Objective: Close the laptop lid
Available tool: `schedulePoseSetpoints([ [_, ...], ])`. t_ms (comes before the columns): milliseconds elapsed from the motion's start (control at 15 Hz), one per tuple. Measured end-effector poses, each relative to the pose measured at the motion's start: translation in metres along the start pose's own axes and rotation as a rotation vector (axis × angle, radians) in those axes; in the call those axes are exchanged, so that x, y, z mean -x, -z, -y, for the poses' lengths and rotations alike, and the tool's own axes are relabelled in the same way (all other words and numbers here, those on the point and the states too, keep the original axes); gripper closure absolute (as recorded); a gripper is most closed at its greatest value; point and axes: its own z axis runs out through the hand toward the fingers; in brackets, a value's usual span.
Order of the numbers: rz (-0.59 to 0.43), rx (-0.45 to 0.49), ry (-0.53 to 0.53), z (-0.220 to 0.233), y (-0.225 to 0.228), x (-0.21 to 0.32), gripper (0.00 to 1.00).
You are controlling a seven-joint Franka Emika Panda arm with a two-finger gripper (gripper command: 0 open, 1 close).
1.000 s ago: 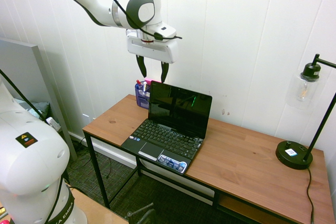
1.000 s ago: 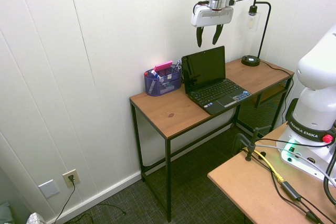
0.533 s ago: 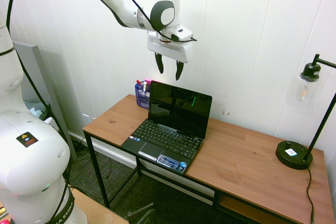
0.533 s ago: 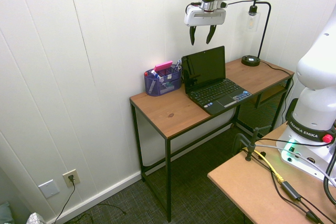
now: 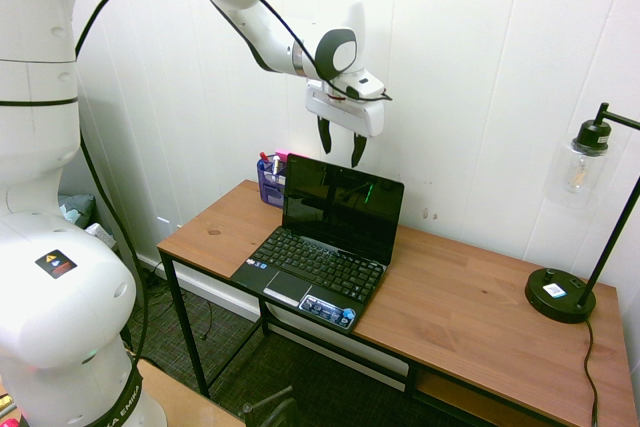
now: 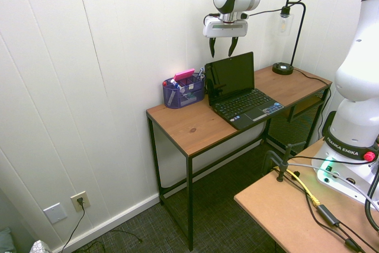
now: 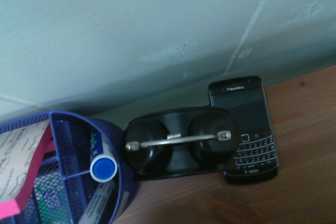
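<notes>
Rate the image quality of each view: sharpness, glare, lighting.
First exterior view: sharp and evenly lit, with a green glint on the glossy dark screen of the thin black laptop lid. Second exterior view: sharp and bright, the screen reading plain black. Wrist view: dim and soft, though the keypad of the small black phone and the blue mesh organiser remain recognisable.
</notes>
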Motion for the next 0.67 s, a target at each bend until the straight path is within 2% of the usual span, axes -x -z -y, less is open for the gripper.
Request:
schedulePoseSetpoints([
  [667, 0.046, 0.005, -0.006, 0.007, -0.018, -0.007, 1.00],
])
